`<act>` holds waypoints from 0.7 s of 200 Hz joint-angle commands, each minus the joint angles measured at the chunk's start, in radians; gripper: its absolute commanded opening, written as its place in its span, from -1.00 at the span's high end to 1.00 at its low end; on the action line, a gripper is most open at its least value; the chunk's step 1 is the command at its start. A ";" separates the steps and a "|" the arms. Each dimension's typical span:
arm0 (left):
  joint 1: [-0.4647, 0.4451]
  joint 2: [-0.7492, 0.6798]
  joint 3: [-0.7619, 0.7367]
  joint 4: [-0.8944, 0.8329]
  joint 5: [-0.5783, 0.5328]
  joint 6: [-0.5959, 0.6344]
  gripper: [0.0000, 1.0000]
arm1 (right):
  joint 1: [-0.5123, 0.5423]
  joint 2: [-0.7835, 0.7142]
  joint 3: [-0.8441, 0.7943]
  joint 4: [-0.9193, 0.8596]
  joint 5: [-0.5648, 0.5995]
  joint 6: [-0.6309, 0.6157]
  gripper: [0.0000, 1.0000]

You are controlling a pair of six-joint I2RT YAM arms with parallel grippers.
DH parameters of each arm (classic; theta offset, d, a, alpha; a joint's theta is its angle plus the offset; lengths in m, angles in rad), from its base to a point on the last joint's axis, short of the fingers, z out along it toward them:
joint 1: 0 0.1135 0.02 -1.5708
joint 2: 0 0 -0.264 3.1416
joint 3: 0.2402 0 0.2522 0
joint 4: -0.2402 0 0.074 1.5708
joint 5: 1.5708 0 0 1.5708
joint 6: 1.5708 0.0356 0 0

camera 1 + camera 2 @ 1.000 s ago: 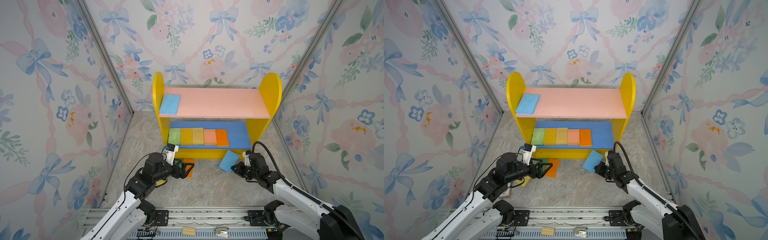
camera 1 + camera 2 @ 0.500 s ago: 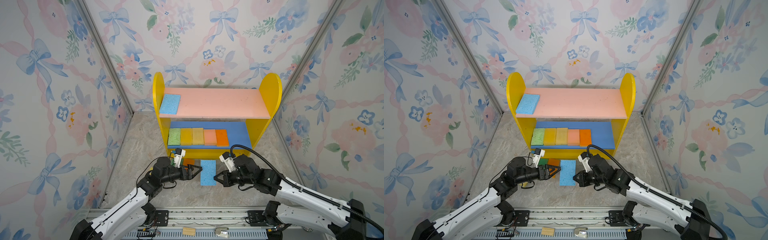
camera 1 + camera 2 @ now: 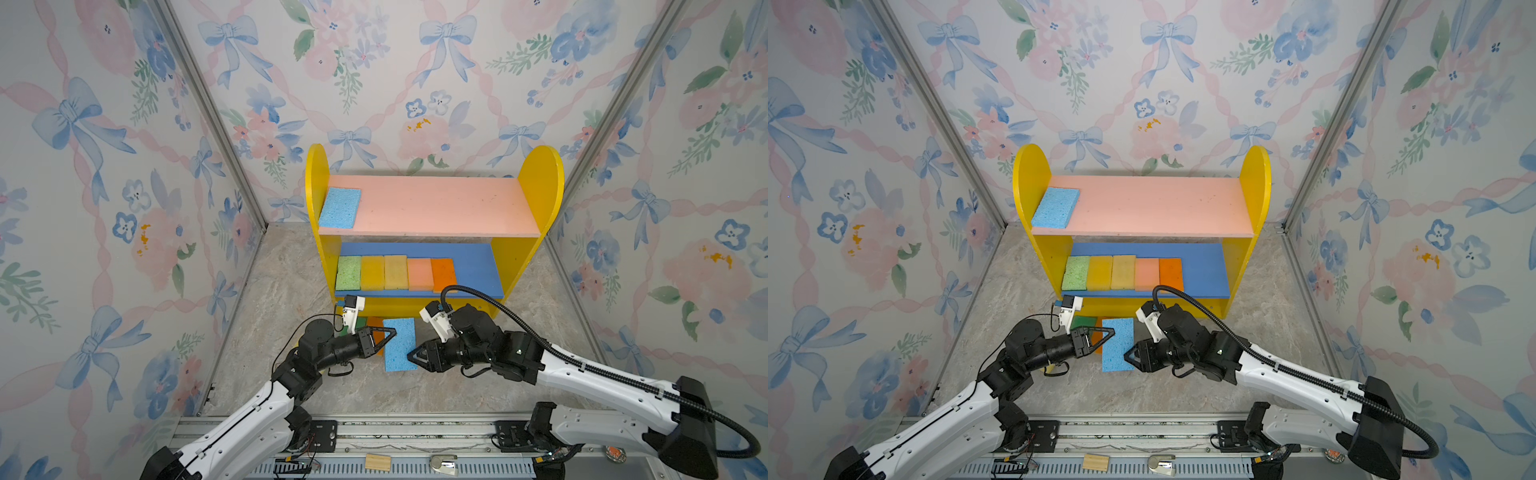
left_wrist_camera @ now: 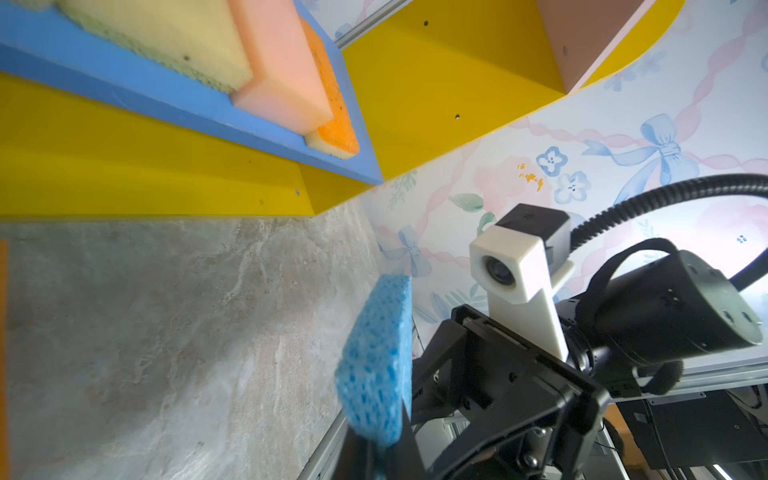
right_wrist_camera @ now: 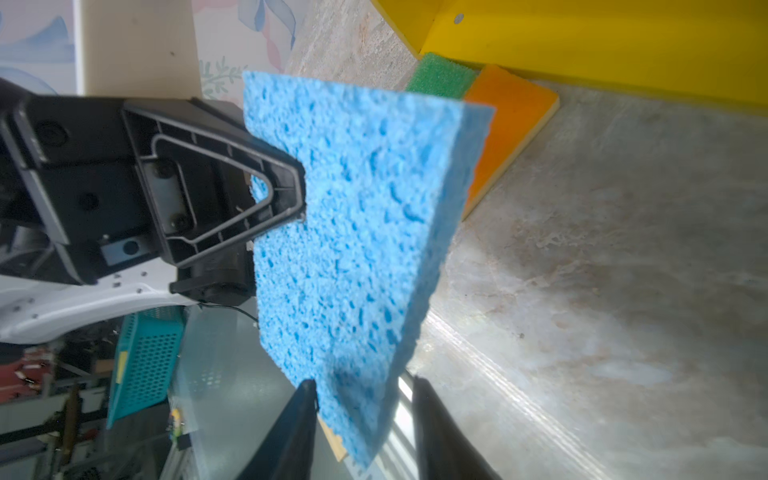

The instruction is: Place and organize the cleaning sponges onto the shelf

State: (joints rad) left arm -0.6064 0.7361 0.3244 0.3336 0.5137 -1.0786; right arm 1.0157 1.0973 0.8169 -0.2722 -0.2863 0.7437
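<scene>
A blue sponge (image 3: 400,345) hangs above the floor in front of the shelf (image 3: 536,195), and both top views show it between the two grippers. My left gripper (image 3: 392,334) is shut on its left edge. My right gripper (image 5: 365,386) stands open around the opposite edge, with a gap on one side. Another blue sponge (image 3: 340,207) lies at the left end of the pink upper board. On the blue lower board sits a row of several sponges, from green (image 3: 348,272) to orange (image 3: 444,274). A green sponge (image 5: 440,79) and an orange one (image 5: 507,124) lie on the floor at the shelf's foot.
Flowered walls close in the left, right and back. A metal rail (image 3: 415,432) runs along the front edge with a small wooden block (image 3: 377,462) on it. The right arm's cable (image 3: 478,293) loops up in front of the lower board.
The right gripper brought the blue sponge from the right to the middle and has opened its jaws. The left gripper reached in and shut on the sponge's other edge.
</scene>
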 commanded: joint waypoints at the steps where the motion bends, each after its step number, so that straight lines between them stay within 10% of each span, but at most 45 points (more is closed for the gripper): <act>1: 0.019 -0.015 -0.003 0.061 -0.005 -0.051 1.00 | -0.023 -0.043 -0.041 0.082 -0.057 0.045 -0.12; 56: 0.080 -0.044 0.024 0.124 0.031 -0.143 1.00 | -0.040 -0.064 -0.084 0.193 -0.138 0.107 -0.16; 140: 0.089 -0.051 0.011 0.134 0.046 -0.159 1.00 | -0.042 -0.088 -0.067 0.208 -0.113 0.126 0.42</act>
State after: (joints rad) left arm -0.5285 0.6952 0.3256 0.4347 0.5407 -1.2285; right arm 0.9821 1.0222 0.7387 -0.0654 -0.4049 0.8677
